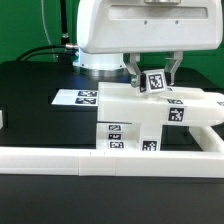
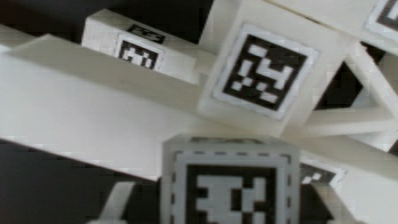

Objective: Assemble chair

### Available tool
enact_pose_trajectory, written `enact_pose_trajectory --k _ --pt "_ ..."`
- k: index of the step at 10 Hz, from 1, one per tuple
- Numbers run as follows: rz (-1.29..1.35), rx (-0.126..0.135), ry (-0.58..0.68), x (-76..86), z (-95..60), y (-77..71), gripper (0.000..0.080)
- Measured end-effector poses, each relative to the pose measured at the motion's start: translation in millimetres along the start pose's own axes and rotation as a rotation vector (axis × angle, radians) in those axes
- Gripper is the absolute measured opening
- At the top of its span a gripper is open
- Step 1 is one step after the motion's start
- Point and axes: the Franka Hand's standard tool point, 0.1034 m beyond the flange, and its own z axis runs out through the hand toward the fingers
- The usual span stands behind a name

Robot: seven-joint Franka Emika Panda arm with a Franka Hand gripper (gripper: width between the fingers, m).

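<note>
A: State of the fingers (image 1: 132,70)?

B: Clamped on a short tagged post (image 1: 155,82), upper middle of the exterior view, one dark finger on each side. Hanging under the white arm (image 1: 140,30), which fills the top of the frame.

A: And the chair (image 1: 150,115)?

B: Right of centre in that view, on the black desk (image 1: 30,115). A chunky white cluster, with square tags on the faces turned to the camera. Just behind the long rail (image 1: 100,160) that crosses the lower frame. Directly beneath the held post; cannot tell whether touching it or a little apart.

A: Anything only the exterior view gives?

B: The arm, the rail and the marker board (image 1: 85,97), flat on the desk left of centre, just beside the chair parts. Also the overall layout: fingers above, chair below, rail in front.

A: And only the wrist view?

B: Close detail. Shows the post (image 2: 228,185) nearest the lens, tag large and blurred. Beyond it, a long white slab (image 2: 107,100) running slantwise, and a tilted panel (image 2: 263,70) bearing a big tag. Beside that panel, a smaller tagged block (image 2: 139,48). Grip itself readable from both views.
</note>
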Motion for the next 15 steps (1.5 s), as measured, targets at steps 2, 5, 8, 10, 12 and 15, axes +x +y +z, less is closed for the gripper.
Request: enact_pose_trajectory --k 2,5,8,10,12,15 --pt "0.0 0.0 0.0 0.0 0.0 0.0 0.0284" --pt "0.113 0.002 0.001 0.1 0.0 -0.4 0.0284" --pt "0.426 0.014 -0.007 -3.5 0.1 4.6 0.0284" --pt "0.679 0.051 -0.008 -4.5 0.4 6.2 0.0284" --pt "0.835 0.064 -0.009 -4.4 0.4 7.2 0.0284" --pt "1.016 0.07 -0.015 -3.6 0.4 5.4 0.0284"
